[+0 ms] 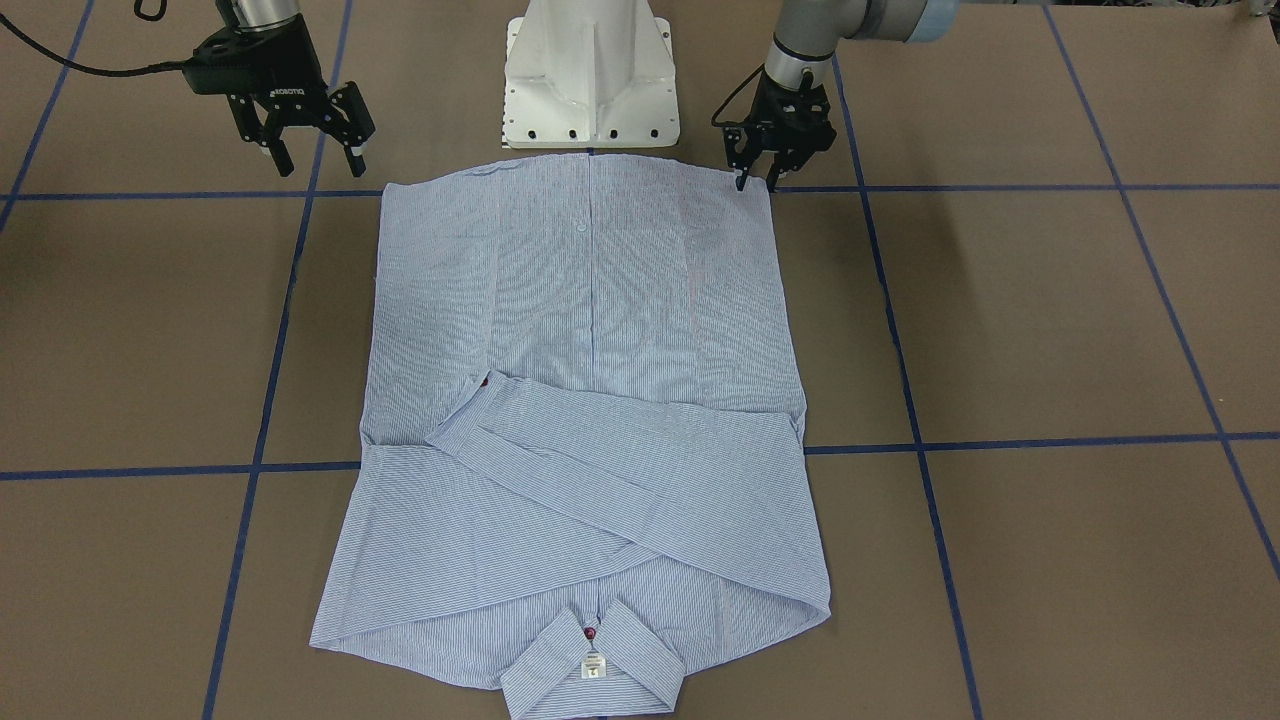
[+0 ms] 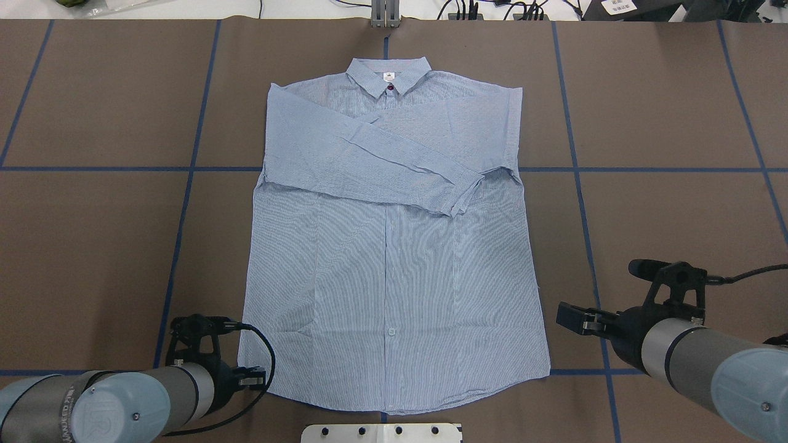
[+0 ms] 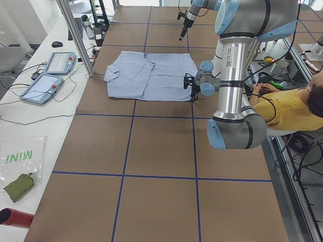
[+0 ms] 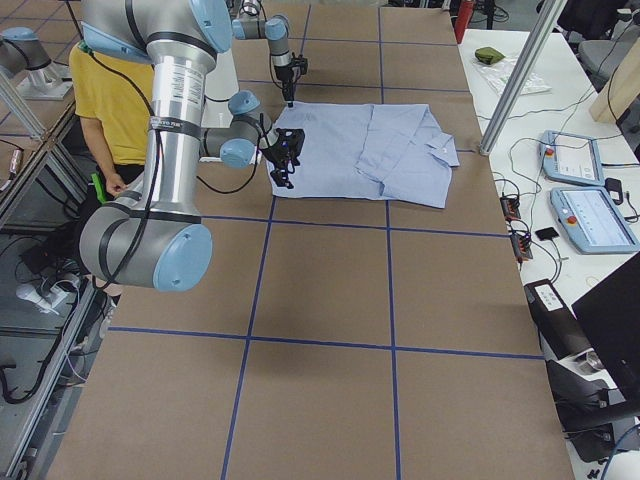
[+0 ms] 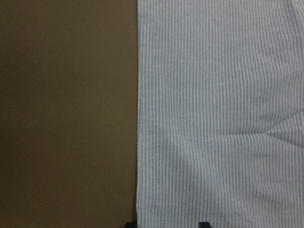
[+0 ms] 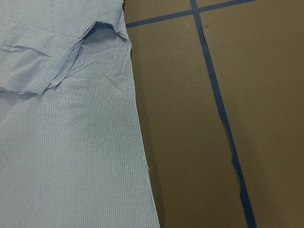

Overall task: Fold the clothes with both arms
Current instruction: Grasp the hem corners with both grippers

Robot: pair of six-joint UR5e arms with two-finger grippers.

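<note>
- Brown tabletop [image 1: 1050, 320], marked into big squares by blue tape lines [image 1: 1000, 187], with the robot's white pedestal base [image 1: 590, 80] parked at its edge between the two arms.
- The shirt [image 1: 590, 300] lies flat and front up, buttoned, pretty much in the middle of the tabletop. Its hem sits right by the pedestal and its collar [image 1: 645, 660] is on the far side from the robot.
- Both sleeves are folded in across the chest and cross each other just below the collar. The top sleeve [image 1: 620, 440] runs at a slant and ends in a cuff with a dark red button [image 1: 484, 381].
- A small white neck label [image 1: 593, 667] peeks out inside the collar.
- The left gripper [image 1: 755, 183] points down at the hem corner on the robot's left side, jaws only partway apart. In its wrist view the fingertips [image 5: 204, 225] straddle the shirt's side edge, one over bare brown and one over the stripes. As far as I can see it isn't pinching anything.
- The right gripper [image 1: 320, 160] is spread wide and has hold of nothing. It hangs tilted over bare tabletop just beside the other hem corner, clear of the fabric.
- The right wrist view just looks along the shirt's side edge and a tape line.
- In the side views, a person in a yellow top [image 3: 282, 108] sits behind the robot, and two screen handsets [image 4: 575, 160] lie on a white bench [image 4: 600, 270] past the collar end.
</note>
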